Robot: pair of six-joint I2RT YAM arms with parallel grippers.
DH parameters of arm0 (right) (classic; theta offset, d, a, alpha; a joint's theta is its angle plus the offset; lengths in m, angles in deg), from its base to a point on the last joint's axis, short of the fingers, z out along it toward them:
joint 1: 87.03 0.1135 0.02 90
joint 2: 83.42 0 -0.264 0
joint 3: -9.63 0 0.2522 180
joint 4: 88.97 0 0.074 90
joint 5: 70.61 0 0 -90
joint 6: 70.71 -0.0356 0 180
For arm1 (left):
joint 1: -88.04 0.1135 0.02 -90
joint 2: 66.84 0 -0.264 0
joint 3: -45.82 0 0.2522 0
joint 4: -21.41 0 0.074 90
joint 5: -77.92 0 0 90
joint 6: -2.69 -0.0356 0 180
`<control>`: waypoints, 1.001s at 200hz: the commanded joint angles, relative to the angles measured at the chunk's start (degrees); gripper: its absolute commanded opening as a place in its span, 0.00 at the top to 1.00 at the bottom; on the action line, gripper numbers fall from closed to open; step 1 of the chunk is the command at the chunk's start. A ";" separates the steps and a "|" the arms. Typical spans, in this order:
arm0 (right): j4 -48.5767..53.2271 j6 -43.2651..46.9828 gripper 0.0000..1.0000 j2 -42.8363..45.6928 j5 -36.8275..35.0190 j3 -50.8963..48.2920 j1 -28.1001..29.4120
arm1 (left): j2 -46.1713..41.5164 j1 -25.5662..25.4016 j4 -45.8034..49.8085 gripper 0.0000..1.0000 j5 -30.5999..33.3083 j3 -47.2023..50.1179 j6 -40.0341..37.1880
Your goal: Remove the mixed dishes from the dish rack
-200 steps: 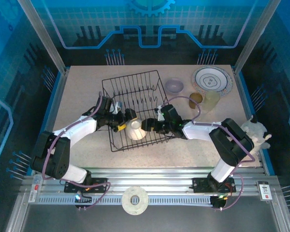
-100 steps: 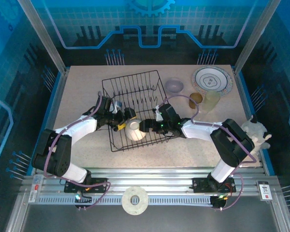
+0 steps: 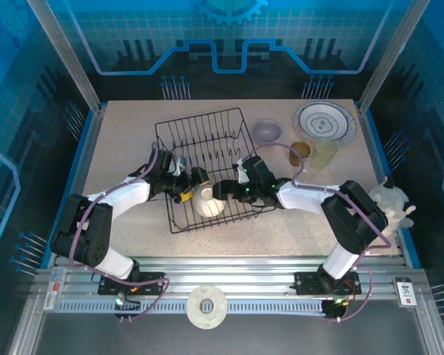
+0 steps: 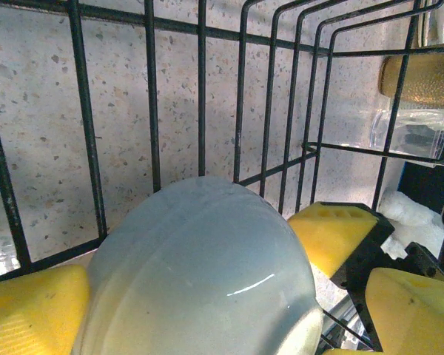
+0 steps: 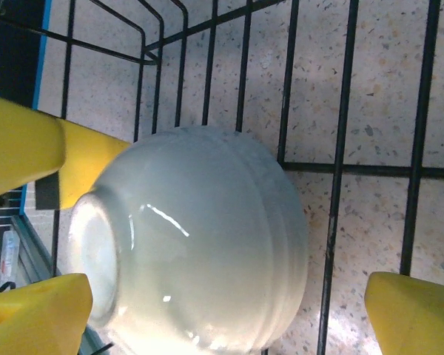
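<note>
Already unloaded: four dishes were noted on the table (image 3: 126, 140), to the right of the dish rack (image 3: 200, 116). These were a white plate with purple rim (image 3: 324, 120), a small greyish bowl (image 3: 266, 132), a brown cup (image 3: 300, 152) and a translucent yellowish cup (image 3: 324, 155).
Placement of those four: all were seen well apart from the rack wires, and the two cups stood just beside each other.
Rack contents: only the small cream bowl (image 3: 207, 201) was made out inside, toward the near end of the basket.
Bowl pose: it was seen tipped over on the rack floor, its foot ring exposed in the right wrist view (image 5: 200, 244).
Left gripper (image 3: 189, 188): the jaws were spread wide and nothing was pinched. The bowl (image 4: 200, 274) lay between the yellow pads (image 4: 33, 314).
Right gripper (image 3: 226, 191): the jaws were likewise spread wide, with the bowl lying between its pads (image 5: 414, 314).
Contact: whether any pad touched the bowl could not be settled.
Progress (judged): the task was taken as nearly complete.
Outstanding (judged): the cream bowl was yet to be gripped, lifted clear of the wires and set on the table.
</note>
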 commanded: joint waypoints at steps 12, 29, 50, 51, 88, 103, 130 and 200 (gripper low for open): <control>4.95 2.66 0.05 -3.07 -0.97 4.59 1.99 | 0.53 -0.18 0.90 0.03 -1.02 1.32 1.63; 6.30 2.48 0.08 -4.13 -1.70 5.12 2.30 | 0.27 -0.18 0.88 0.03 -1.19 1.34 1.52; 8.38 1.87 0.15 -4.93 -3.52 5.07 2.20 | 0.09 -0.16 1.31 0.03 -1.71 0.90 1.29; 8.35 1.78 0.15 -4.93 -3.52 5.00 2.13 | 0.07 -0.17 1.37 0.02 -1.81 0.81 1.27; 5.41 -0.38 0.38 -4.91 -2.45 0.92 0.64 | -1.18 0.15 1.87 0.01 -3.93 -1.10 1.33; 3.52 -1.12 0.45 -5.32 -1.35 -1.33 -0.23 | -2.71 0.69 1.43 0.01 -4.78 -1.48 1.68; -1.54 -3.40 0.51 -6.76 0.70 -5.02 -2.08 | -5.74 1.56 2.34 0.01 -5.36 -2.04 1.08; -13.49 -8.36 0.57 -11.78 5.47 -9.71 -4.79 | -10.31 1.93 13.17 0.01 1.40 -1.42 -3.17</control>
